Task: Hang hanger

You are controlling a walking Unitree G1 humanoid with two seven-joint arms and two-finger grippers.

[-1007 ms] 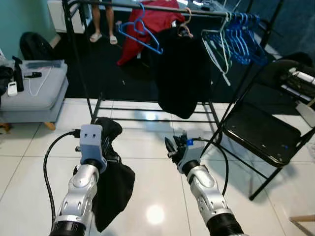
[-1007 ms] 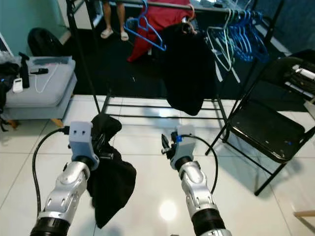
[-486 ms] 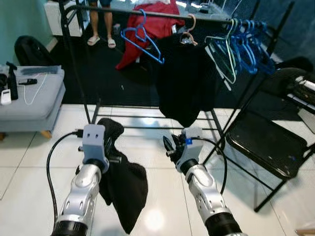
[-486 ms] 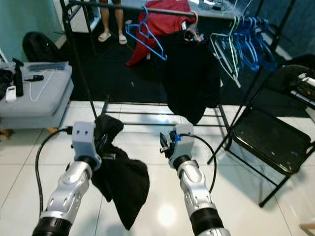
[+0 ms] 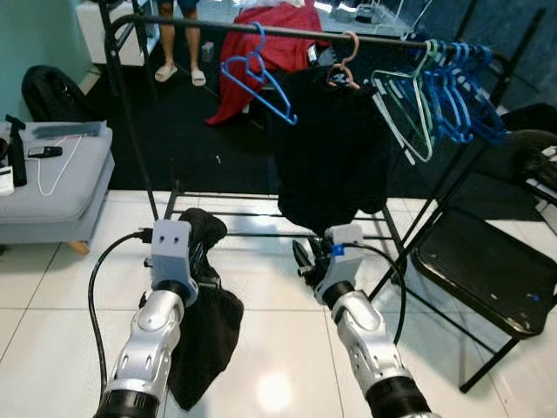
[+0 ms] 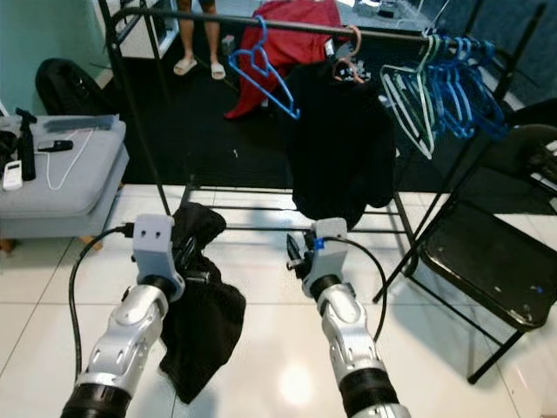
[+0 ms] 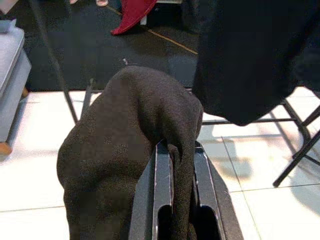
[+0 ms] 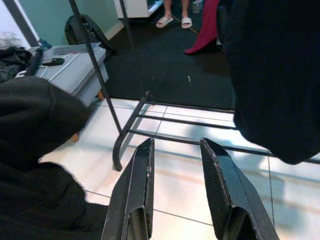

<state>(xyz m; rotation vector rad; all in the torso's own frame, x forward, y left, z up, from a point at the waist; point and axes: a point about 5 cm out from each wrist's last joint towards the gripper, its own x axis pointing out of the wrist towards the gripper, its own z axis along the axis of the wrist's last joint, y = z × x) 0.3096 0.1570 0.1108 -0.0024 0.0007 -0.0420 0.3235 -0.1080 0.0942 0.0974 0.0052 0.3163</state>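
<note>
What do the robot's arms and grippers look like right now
Both arms are ribbed silver metal with black collars. The left gripper and right gripper have long black fingers. Each wrist carries a grey camera block and a looping black cable; the right has a blue tab.

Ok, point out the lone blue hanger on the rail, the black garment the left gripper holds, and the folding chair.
blue hanger [image 5: 261, 74]: left eye view, its sloping arm.
black garment [image 5: 209, 322]: left eye view, hanging lower fold.
folding chair [image 5: 487, 279]: left eye view, seat.

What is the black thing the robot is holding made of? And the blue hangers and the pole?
The black cloth in the left end effector looks like soft, fuzzy knit fabric: it droops and folds. The blue hangers look like smooth plastic, thin and evenly coloured. The pole looks like dark painted metal tubing.
</note>
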